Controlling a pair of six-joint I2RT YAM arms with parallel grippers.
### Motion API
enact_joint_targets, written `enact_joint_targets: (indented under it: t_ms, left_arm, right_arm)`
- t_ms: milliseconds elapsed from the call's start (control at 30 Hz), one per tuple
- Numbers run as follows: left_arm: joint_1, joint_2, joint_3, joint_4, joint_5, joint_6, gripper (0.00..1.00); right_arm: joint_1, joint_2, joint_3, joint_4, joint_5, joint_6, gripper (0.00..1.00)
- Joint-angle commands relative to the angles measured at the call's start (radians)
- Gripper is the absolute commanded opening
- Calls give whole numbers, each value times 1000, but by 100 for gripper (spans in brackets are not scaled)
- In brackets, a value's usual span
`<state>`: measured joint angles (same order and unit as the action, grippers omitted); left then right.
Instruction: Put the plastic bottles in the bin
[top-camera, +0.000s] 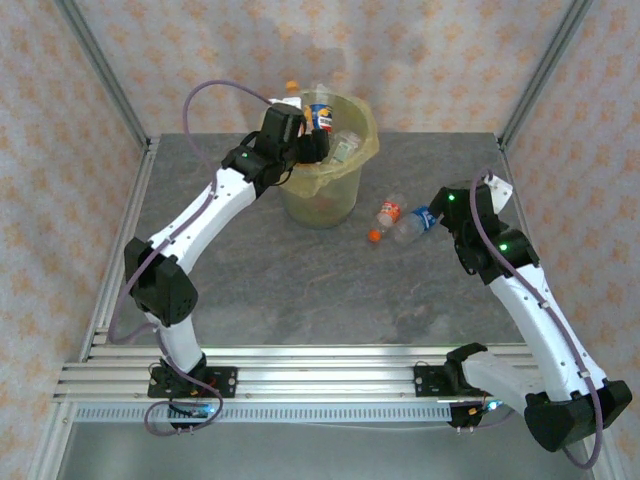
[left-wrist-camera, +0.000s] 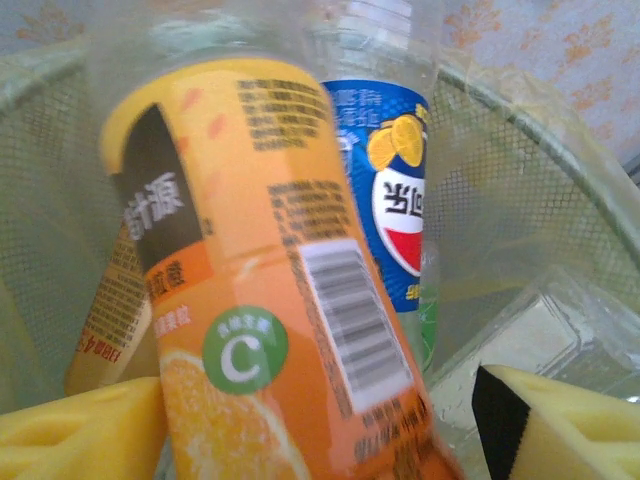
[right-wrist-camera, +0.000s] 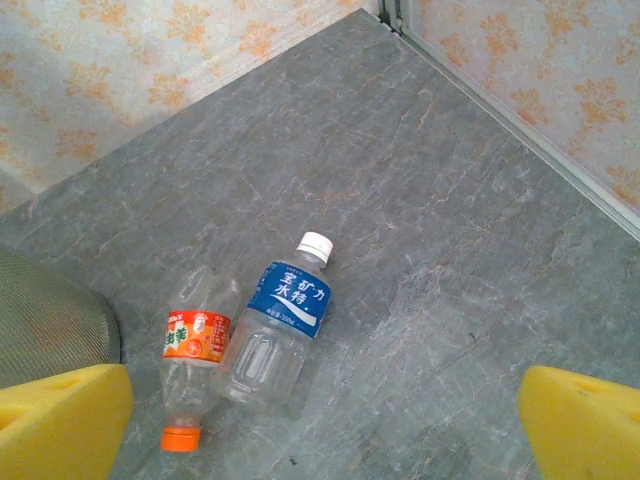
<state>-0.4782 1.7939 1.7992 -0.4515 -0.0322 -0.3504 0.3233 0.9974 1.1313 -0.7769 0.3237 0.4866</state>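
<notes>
The left gripper is shown over the bin with jaws parted; an orange-labelled bottle is seen between the pads, clear of the right one. The right gripper is held wide open above the table, where an orange-capped bottle and a white-capped bottle are laid at the bin's four o'clock.

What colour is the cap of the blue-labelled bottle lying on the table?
The cap is white; the right wrist view shows it best.
</notes>
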Motion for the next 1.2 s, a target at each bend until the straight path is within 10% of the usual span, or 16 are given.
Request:
enact_joint_targets:
  t_ms: [0,233,867,1167]
  left_arm:
    - [-1,-65,-17,-61,-44,-18,84]
    - [-2,-94,82,-114,-139,-26,92]
    - [0,393,763,-397,-260,-8,59]
    - [0,319,585,-365,-291,-46,51]
  right_arm:
    - [-5,-15,-8,2,12,1,99]
    - [-5,-9,-10,16,-1,5,99]
    - [-6,-17,-4,-11,10,11,99]
    - [-5,1,-4,-17,8,5,99]
